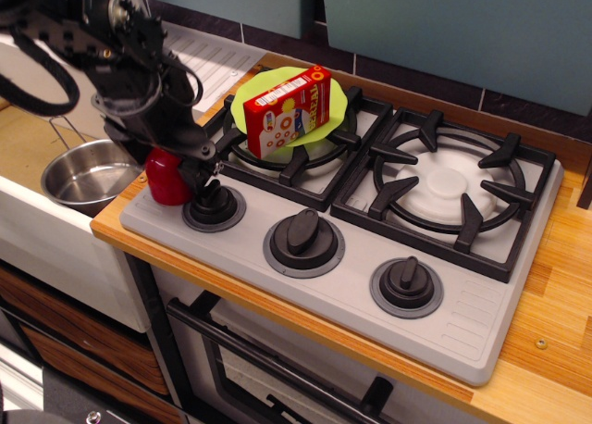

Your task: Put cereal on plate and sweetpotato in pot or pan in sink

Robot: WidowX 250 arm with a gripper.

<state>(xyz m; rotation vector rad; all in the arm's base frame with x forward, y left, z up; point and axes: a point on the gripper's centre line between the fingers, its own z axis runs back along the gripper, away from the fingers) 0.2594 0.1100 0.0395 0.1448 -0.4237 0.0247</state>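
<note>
Right there — sweetpotato [166,181] under the black jaws, beside the pot [88,172].

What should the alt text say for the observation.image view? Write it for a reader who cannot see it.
A black robot gripper reaches down over a dark-red toy sweet potato at the stove's front left corner. A red cereal box lies on a lime-green plate on the back left burner, and an empty steel pot sits in the sink at left.

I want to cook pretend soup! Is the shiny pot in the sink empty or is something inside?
Empty. The pot shows only its bare steel inside; the sweetpotato sits outside it on the stove corner under the gripper.
</note>
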